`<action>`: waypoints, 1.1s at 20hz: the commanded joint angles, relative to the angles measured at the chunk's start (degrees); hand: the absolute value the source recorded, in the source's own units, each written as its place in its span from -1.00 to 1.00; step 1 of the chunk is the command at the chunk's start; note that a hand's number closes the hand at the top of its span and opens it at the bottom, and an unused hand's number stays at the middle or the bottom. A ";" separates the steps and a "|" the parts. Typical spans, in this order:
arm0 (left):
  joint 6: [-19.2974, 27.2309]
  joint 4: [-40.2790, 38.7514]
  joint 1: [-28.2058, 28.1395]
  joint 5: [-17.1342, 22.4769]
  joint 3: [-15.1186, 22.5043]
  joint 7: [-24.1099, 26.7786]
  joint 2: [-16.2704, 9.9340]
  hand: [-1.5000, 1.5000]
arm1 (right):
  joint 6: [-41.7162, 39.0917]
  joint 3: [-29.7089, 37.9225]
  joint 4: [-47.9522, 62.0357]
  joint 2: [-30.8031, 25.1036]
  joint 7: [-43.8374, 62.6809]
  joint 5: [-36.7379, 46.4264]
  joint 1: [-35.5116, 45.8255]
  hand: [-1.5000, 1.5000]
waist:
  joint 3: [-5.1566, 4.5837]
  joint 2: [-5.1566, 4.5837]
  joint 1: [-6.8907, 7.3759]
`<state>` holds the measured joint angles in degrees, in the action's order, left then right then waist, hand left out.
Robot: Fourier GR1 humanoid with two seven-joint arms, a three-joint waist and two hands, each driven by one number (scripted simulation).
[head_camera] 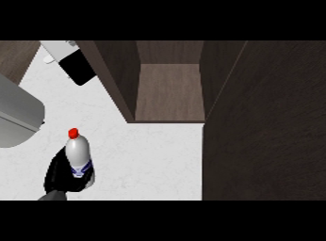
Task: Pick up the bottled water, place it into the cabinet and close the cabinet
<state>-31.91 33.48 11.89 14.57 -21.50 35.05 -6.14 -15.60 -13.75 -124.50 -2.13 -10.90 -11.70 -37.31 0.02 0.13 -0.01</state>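
Head view:

- The counter (145, 155) is white and faintly marbled, filling the lower left and middle of the view.
- A bottle (77, 153) stands near the lower left, seen from above: whitish body, red cap at its top end, a blue-and-white label around its lower part.
- One black hand (60, 175) comes in from the lower edge at the view's left and curls round the bottle's lower half; dark fingers show on both sides of the label, and the bottle's base is only partly hidden by them. Which hand it is I cannot tell for certain; it sits at the left of the view. A bit of grey forearm shows at the very bottom below it.
- No second hand shows.
- The cabinet (169, 89) is dark brown wood, open, its inner shelf lit paler brown at the top middle. The bottle is outside it, well apart, down and to the left of the opening.
- The door (273, 122) fills the right side as a broad dark panel, swung out toward the viewer.
- A large grey rounded body (9, 115) lies at the left edge on the counter.
- A black flat object (79, 68) with a white piece beside it lies near the top left, just beside the cabinet's left wall.
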 commanded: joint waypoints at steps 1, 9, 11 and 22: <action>-2.40 1.23 0.82 4.57 -1.89 -0.67 -0.14 1.00 | -1.14 1.86 -0.40 -1.72 -0.21 -2.46 -1.05 -1.00 | -0.02 -0.06 -0.30; 3.08 20.68 -8.28 7.63 4.23 -9.96 5.99 1.00 | 1.15 -1.44 2.24 -0.34 0.11 1.09 2.82 -1.00 | 0.02 0.02 0.18; 2.11 21.72 -8.04 8.31 4.87 -12.32 4.04 1.00 | -0.64 -1.19 -2.22 -2.58 0.88 -1.69 -1.58 -1.00 | 0.00 -0.02 -0.14; 26.03 47.37 -12.25 13.05 27.55 -19.93 6.13 1.00 | 4.27 -5.94 -0.65 1.29 2.93 2.41 2.64 -1.00 | -0.01 0.00 -0.06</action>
<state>-13.14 75.11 0.86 27.60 -1.26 14.95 -0.17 -13.79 -16.77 -124.53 -2.56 -9.82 -11.32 -36.24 0.04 0.18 -0.04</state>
